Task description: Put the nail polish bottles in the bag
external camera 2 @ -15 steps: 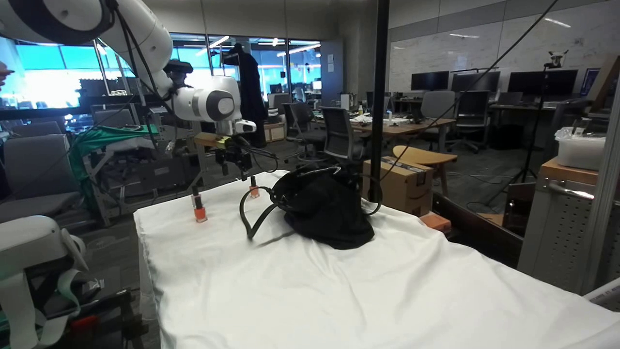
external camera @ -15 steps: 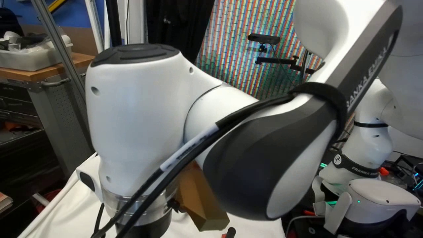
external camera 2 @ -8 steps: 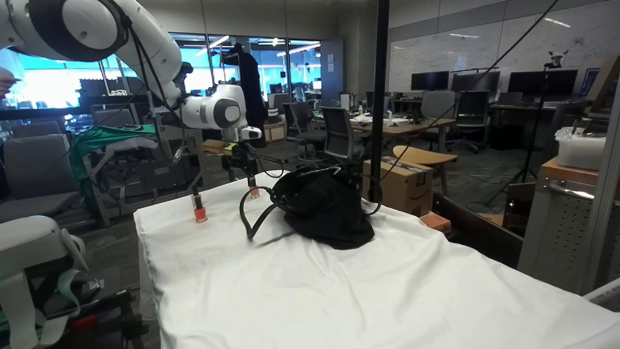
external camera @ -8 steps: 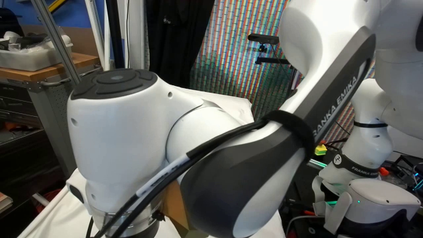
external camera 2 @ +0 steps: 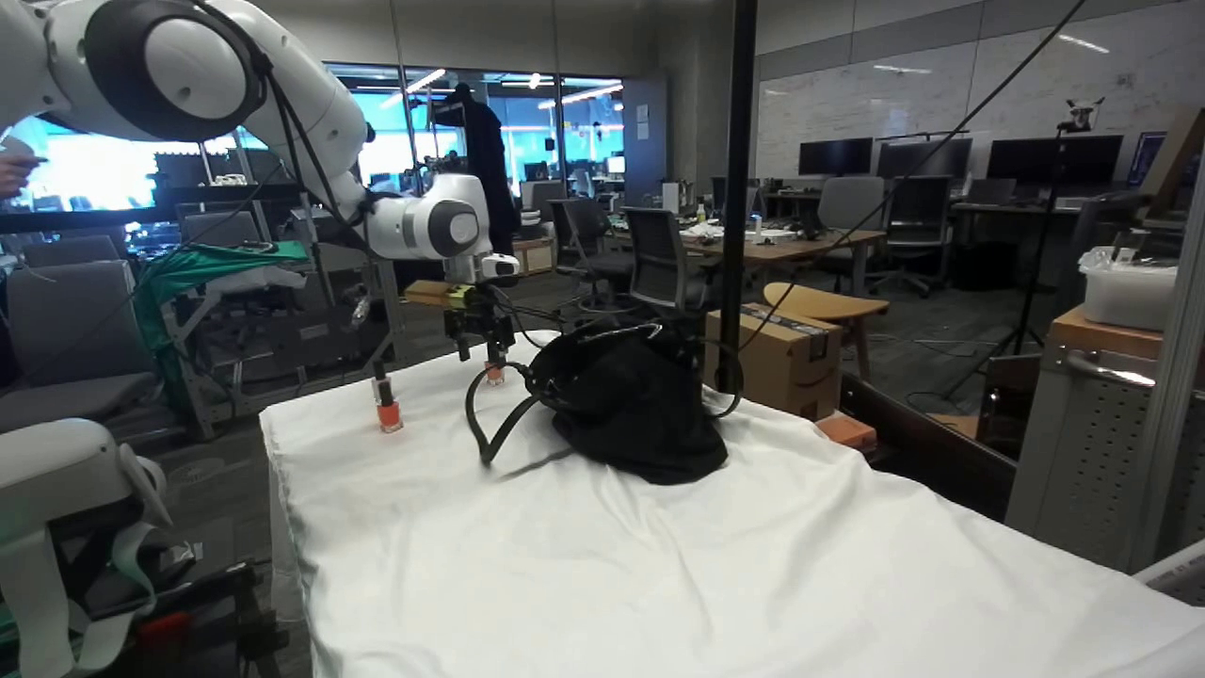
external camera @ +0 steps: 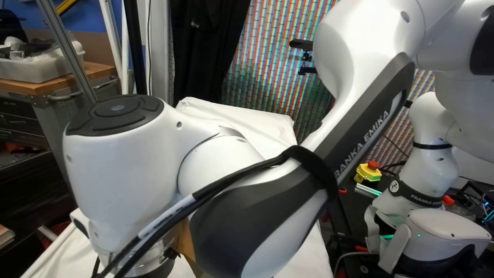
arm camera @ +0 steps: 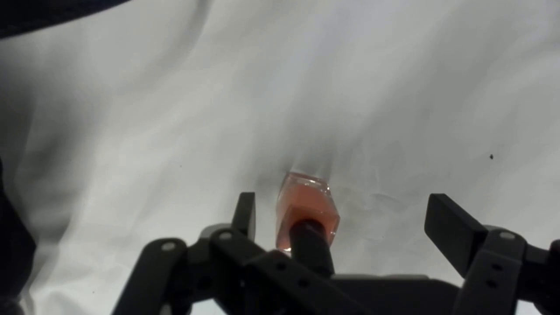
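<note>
Left third of the frame, an exterior view: orange bottle (external camera 2: pixel 389 415), upright on the white cloth (external camera 2: pixel 527 565), near the cloth's upper-left edge. What looks like a second bottle (external camera 2: pixel 380 380) stands just behind it, mostly hidden. Both remain to be packed.

Further right, short of centre, middle height: third bottle (external camera 2: pixel 495 375), also upright on the cloth, with the gripper (external camera 2: pixel 484 350) just over it. Wrist view, again left to right: one finger (arm camera: pixel 245 214), gap, bottle, wider gap, opposite finger (arm camera: pixel 450 232). Jaws spread wide, nothing gripped. Fingertip height relative to the bottle: cannot tell. Step in hand, by my judgement: lining up to grasp this bottle; pick not yet made. It sits off-centre, so one finger may meet it first on closing.

Centre of the frame, right of the gripper: bag (external camera 2: pixel 640 414), black, slumped on the cloth, strap (external camera 2: pixel 509 433) looping out to its left. Interior not visible, so number already packed unknown. Outside the bag: two bottles for certain, a third very likely; task unfinished, with every visible bottle yet to go in.
</note>
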Tool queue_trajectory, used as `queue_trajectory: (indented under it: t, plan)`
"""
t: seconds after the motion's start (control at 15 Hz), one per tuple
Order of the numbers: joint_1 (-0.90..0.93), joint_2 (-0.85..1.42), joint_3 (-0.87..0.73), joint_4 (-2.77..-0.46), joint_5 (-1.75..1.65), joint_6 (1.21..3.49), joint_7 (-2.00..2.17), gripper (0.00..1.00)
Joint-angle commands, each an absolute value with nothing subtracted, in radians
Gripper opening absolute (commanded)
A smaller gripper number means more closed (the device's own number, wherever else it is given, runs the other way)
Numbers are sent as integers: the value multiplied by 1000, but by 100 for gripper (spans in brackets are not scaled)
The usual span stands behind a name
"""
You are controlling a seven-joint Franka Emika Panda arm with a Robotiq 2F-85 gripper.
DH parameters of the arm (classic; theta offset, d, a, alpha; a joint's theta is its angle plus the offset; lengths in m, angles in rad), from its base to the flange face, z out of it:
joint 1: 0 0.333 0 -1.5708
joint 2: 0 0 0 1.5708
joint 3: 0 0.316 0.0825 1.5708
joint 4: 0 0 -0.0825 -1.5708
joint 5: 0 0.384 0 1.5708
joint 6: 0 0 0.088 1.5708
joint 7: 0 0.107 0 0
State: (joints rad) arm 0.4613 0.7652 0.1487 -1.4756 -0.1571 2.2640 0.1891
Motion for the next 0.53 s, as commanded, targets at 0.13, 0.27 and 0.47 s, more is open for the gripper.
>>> queue_trajectory:
  t: [0.13, 0.27, 0.47]
  plan:
    - [476, 825, 130, -1371, -176, 2216, 179, 100]
    - [477, 838, 126, -1354, -178, 2204, 179, 100]
    - [477, 858, 121, -1335, -179, 2192, 178, 100]
